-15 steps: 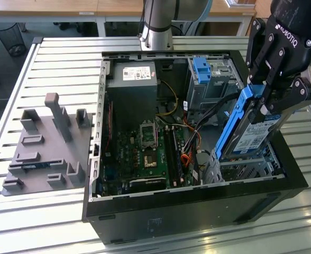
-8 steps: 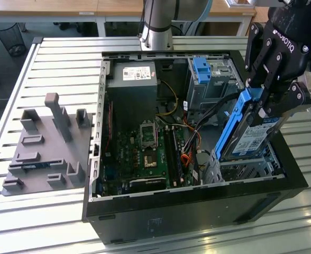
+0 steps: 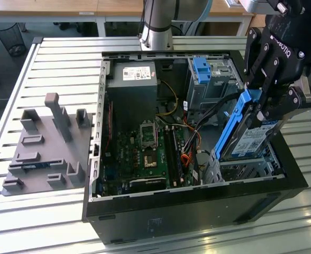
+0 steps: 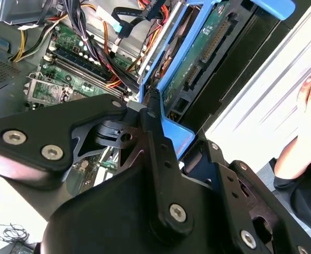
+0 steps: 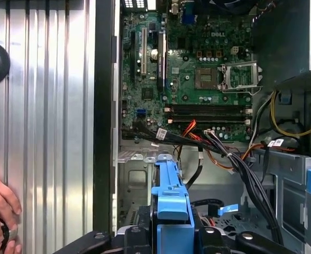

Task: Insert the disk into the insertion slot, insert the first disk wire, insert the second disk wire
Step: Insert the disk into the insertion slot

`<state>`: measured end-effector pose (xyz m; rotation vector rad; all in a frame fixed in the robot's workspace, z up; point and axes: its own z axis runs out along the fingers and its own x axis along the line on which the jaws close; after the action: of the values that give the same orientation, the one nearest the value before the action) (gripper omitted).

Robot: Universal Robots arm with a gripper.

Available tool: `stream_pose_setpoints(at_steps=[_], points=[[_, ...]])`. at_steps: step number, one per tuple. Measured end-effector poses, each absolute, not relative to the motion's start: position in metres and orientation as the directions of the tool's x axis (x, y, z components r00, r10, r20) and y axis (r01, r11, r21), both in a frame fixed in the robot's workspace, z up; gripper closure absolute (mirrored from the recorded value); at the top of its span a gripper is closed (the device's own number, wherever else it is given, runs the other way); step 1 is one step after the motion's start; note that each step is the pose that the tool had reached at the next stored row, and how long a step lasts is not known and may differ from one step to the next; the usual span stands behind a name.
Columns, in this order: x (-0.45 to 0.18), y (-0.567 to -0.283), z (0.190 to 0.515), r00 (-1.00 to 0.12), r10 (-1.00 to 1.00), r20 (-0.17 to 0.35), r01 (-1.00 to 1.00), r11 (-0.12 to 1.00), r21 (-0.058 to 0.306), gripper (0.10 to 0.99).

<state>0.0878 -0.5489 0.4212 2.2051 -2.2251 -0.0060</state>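
The fingers [image 3: 264, 79] are closed tight on the blue-framed disk [image 3: 250, 138], which hangs tilted from between them, its low end just over the insertion slot [image 3: 243, 168] right beneath them in the open computer case [image 3: 198, 203] on the table [image 3: 55, 58]

Glossy plastic, matt metal
Glossy blue plastic frames the disk [image 3: 250, 142]; gripper [image 3: 259, 106] matt black (screws [image 4: 177, 212] shiny); slatted table [image 3: 60, 58] bright, smooth metal.
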Motion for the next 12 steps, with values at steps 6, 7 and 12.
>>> stream_pose_setpoints(at_steps=[6,7,12], points=[[0.0876,-0.5491,0.4189,-0.009,-1.0,0.001,-1.0,0.009,0.009,0.722],[0.0876,-0.549,0.4197,-0.009,-1.0,0.003,-1.0,0.009,0.009,0.722],[0.0877,-0.5489,0.4192,-0.009,-1.0,0.003,-1.0,0.009,0.009,0.722]])
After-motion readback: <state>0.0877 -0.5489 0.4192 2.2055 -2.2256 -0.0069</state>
